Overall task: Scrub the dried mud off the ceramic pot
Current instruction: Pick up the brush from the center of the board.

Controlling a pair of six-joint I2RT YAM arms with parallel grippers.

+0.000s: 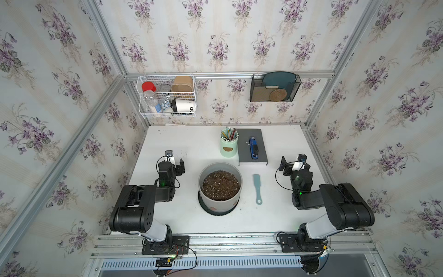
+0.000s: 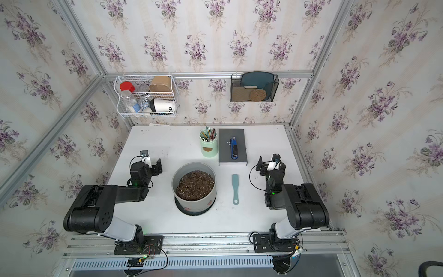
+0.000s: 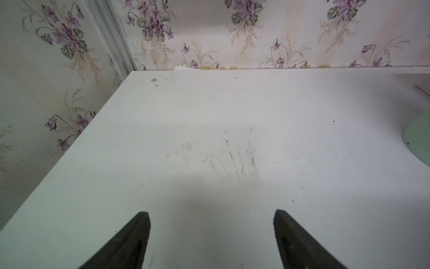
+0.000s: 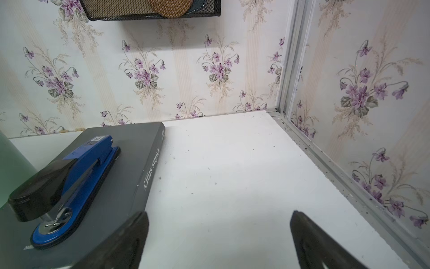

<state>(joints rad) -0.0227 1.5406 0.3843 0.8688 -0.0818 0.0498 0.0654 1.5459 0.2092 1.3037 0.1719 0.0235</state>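
Note:
The ceramic pot (image 1: 220, 206) (image 2: 194, 206) is pale grey-white, full of dark speckled soil, and stands on a black saucer at the table's front middle. Reddish-brown dried mud (image 1: 213, 208) (image 2: 210, 203) shows as small blobs low on its near wall. A teal brush (image 1: 257, 188) (image 2: 235, 188) lies flat just right of the pot. My left gripper (image 1: 175, 162) (image 3: 211, 216) hovers left of the pot, open over bare table. My right gripper (image 1: 293, 161) (image 4: 220, 217) hovers right of the brush, open and empty. Neither wrist view shows the pot.
A mint pencil cup (image 1: 229, 146) and a grey book (image 1: 244, 153) carrying a blue stapler (image 1: 253, 147) stand behind the pot. A white wire basket (image 1: 167, 96) and a black mesh holder (image 1: 274, 87) hang on the back wall. Walls close in both table sides.

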